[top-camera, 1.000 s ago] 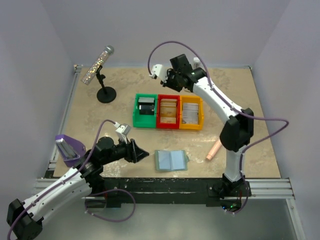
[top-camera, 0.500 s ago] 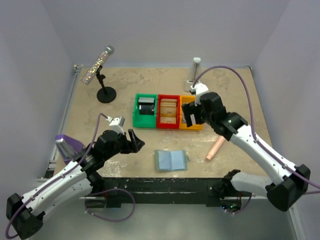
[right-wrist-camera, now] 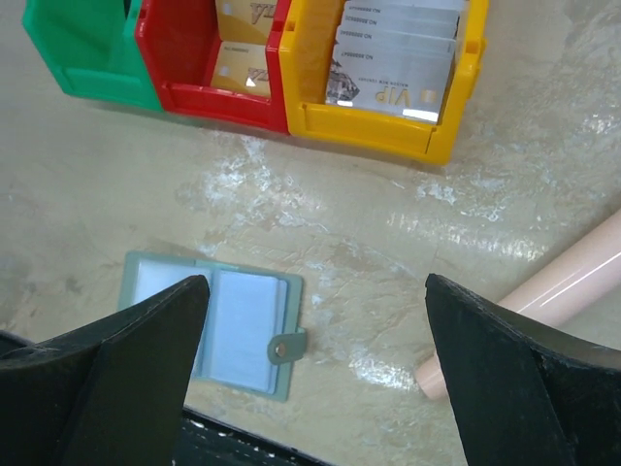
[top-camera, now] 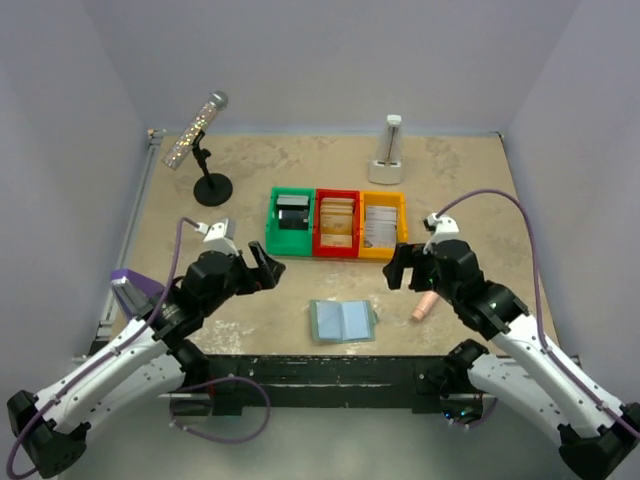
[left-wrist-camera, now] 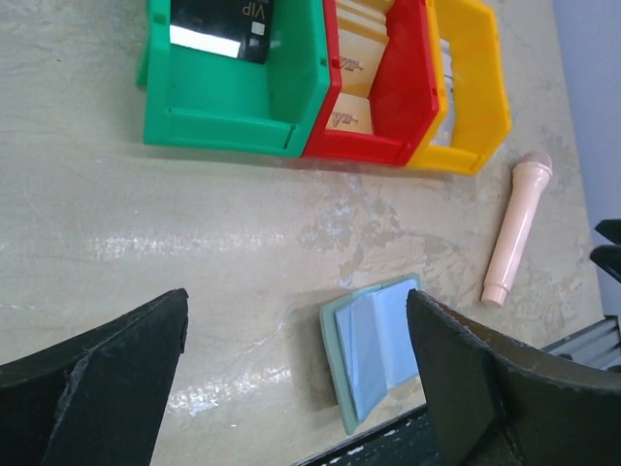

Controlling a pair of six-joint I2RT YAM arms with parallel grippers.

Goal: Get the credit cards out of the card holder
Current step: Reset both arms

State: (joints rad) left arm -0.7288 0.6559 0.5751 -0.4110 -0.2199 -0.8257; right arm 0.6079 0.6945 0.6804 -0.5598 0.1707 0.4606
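The card holder (top-camera: 342, 320) lies open and flat near the table's front edge, pale blue-grey with a small tab on its right side. In the wrist views the card holder (left-wrist-camera: 374, 349) (right-wrist-camera: 223, 330) shows only pale blue in its clear pockets. Credit cards stand in the bins behind it: a dark card (top-camera: 291, 215) in the green one, tan cards (top-camera: 337, 222) in the red, whitish cards (right-wrist-camera: 398, 58) in the yellow. My left gripper (top-camera: 262, 268) (left-wrist-camera: 296, 320) hovers open, left of the holder. My right gripper (top-camera: 398, 268) (right-wrist-camera: 317, 291) hovers open to its right. Both are empty.
A pink cylinder (top-camera: 427, 298) lies right of the holder, close under my right gripper. A glittery microphone on a black stand (top-camera: 205, 150) is at the back left, a white upright stand (top-camera: 390, 150) at the back. A purple object (top-camera: 135, 290) sits at the left edge.
My right arm swung from the back of the table, over the bins, to the near right. My left gripper lifted and turned toward the bins. Both grippers opened wide.
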